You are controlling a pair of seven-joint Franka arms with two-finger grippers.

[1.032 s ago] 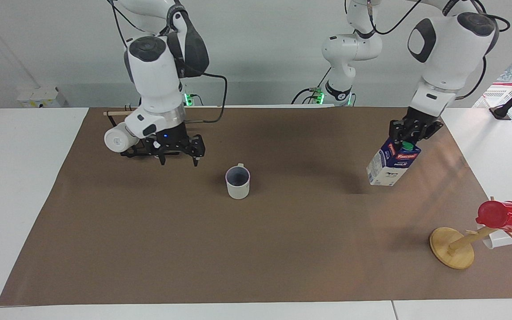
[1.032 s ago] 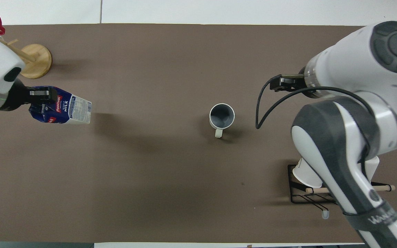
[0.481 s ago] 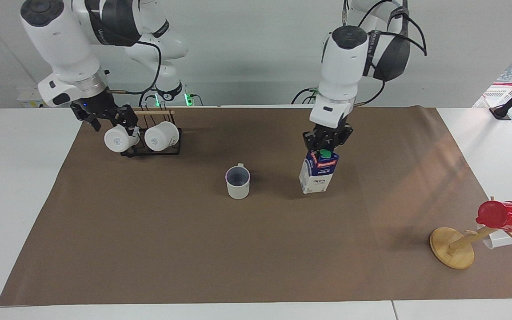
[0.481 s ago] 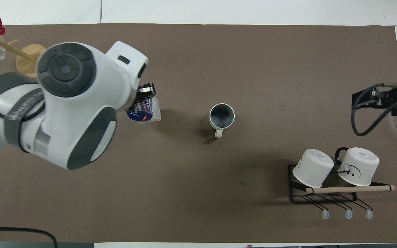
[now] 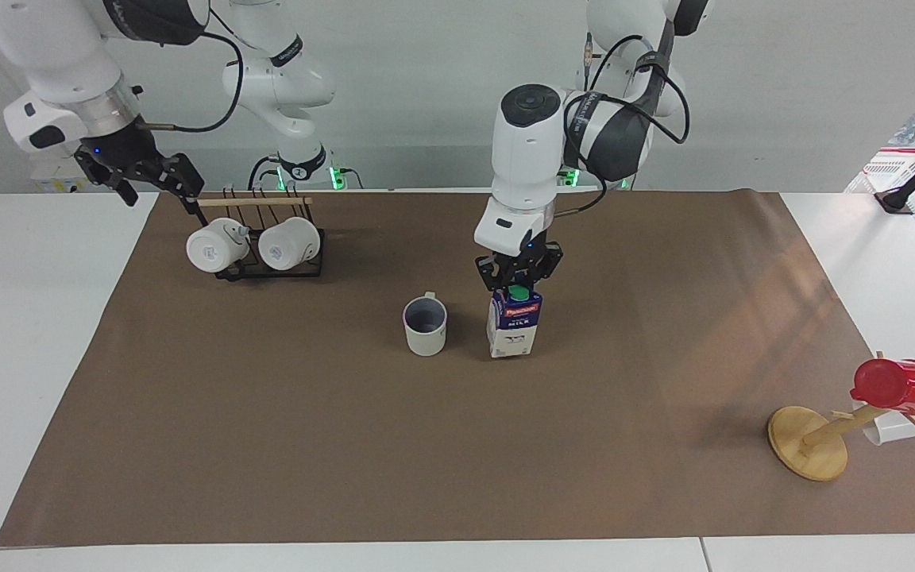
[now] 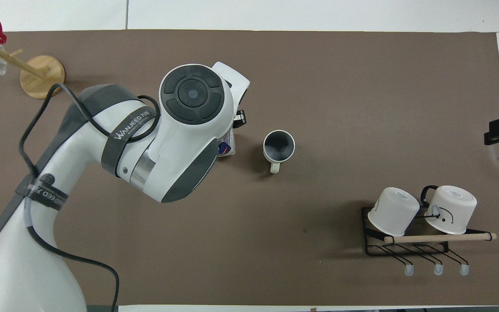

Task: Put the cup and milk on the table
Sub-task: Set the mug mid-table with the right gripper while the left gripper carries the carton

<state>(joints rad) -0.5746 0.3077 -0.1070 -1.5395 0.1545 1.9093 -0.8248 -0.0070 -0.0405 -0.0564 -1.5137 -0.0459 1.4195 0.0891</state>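
Milk carton carried toward cup over brown-papered surface, left pincer gripping its top.

Nearest the robots: black wire rack (image 5: 267,254) with two white mugs (image 5: 255,245) hung on it, toward the right arm's end; right pincer (image 5: 154,176) up in the air over the paper's edge beside the rack, fingers spread, holding nothing. Mid-surface (image 5: 306,461): milk (image 5: 514,326) upright, base above the paper, just beside the cup (image 5: 425,326) but apart from it; left pincer (image 5: 518,274) clamped on the carton's gable around the green cap. Cup upright, mouth up, handle turned toward the robots. Farthest, toward the left arm's end: wooden mug tree (image 5: 811,441) carrying a red cup (image 5: 900,386).
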